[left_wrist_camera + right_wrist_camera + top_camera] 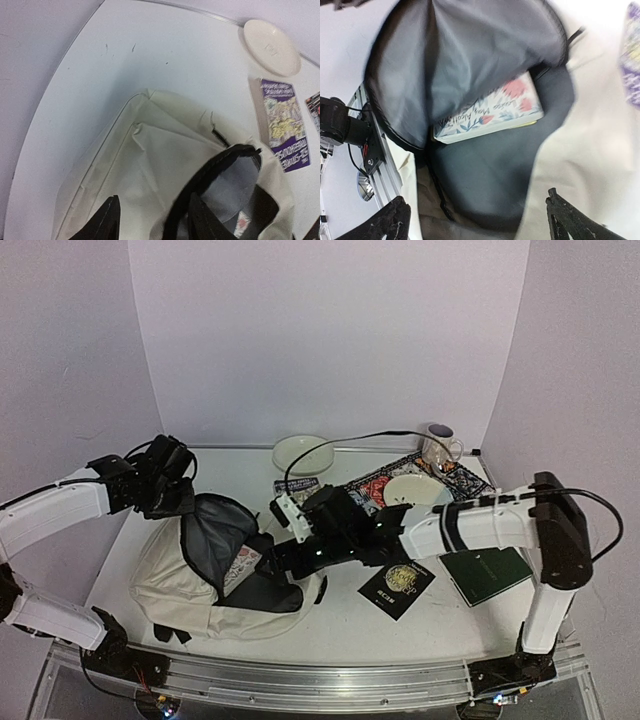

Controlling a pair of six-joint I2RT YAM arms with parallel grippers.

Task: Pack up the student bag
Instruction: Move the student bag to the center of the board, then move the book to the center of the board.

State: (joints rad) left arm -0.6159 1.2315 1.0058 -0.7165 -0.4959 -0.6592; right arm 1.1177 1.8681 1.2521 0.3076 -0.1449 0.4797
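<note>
The student bag, cream with a grey lining, lies at the left of the table with its top opening gaping. My left gripper is open at the bag's flap; in the left wrist view cream fabric and the black zipper rim sit between the fingers. My right gripper is open and empty at the mouth of the bag. A floral-covered book lies inside the bag, also visible in the top view.
A purple booklet and a cream plate lie behind the bag. A patterned placemat with a white dish and a mug sit at back right. A black booklet and a green notebook lie under the right arm.
</note>
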